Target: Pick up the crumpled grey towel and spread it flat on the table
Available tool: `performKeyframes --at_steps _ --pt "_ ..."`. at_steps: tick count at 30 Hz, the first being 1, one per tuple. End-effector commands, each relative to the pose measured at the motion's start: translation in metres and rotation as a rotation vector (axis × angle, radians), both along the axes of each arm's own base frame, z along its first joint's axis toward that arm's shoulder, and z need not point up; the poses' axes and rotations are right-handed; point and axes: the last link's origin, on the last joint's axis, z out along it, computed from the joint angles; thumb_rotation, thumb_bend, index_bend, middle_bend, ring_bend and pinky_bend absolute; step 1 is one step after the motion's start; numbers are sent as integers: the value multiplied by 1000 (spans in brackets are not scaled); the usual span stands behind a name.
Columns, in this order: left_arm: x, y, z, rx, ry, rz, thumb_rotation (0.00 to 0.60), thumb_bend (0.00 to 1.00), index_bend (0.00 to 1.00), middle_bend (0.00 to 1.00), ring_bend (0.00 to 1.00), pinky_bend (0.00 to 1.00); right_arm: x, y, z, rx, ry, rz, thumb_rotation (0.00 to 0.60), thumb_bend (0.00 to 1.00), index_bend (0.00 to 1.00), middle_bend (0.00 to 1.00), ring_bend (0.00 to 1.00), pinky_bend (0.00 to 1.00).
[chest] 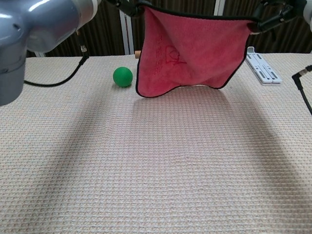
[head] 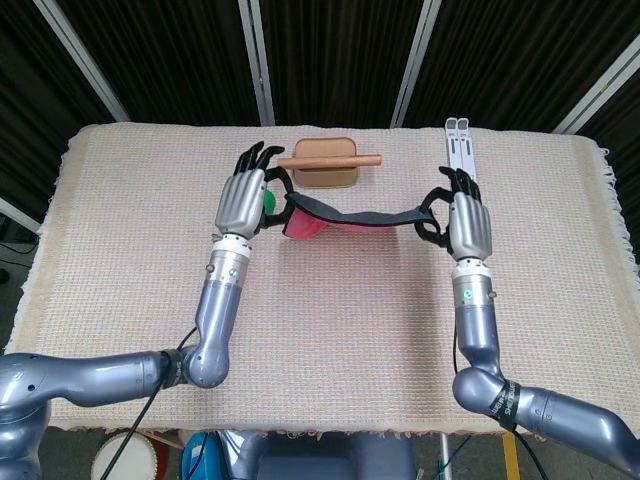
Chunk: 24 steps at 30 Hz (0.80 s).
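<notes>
The towel [head: 350, 215] hangs stretched in the air between my two hands. From the head view it shows a dark grey upper edge and a pink underside. In the chest view the towel [chest: 190, 53] is a pink sheet with a dark border, its lower edge just above the table. My left hand [head: 243, 195] grips its left top corner and my right hand [head: 468, 215] grips the right top corner. The dark fingertips of the left hand [chest: 124, 4] and right hand [chest: 275, 12] show at the chest view's top edge.
A green ball [head: 268, 201] [chest: 123, 76] lies on the beige woven tablecloth [head: 350, 330], beside my left hand. A wooden tray with a wooden stick [head: 325, 160] sits at the back centre. A white rack [head: 460, 145] [chest: 263, 66] lies at the back right.
</notes>
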Motion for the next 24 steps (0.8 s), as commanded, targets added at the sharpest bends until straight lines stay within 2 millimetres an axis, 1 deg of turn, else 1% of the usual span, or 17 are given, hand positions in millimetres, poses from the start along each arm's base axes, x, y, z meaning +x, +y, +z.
performKeyframes --at_steps 1,9,17,24 --pt "-25 -26 -7 -57 -13 0 600 605 703 145 0 0 -13 24 -8 30 30 1 600 546 738 161 0 61" --pt "-64 -83 -18 -178 -45 -9 600 606 703 145 0 0 -43 72 -28 101 98 -10 600 546 738 161 0 61" --pt "-85 -118 -20 -230 -70 -23 600 605 703 145 0 0 -67 103 -38 128 124 -30 600 546 738 161 0 61" --pt "-102 -145 -20 -262 -82 -32 600 605 703 145 0 0 -86 132 -39 142 146 -39 600 545 738 161 0 61"
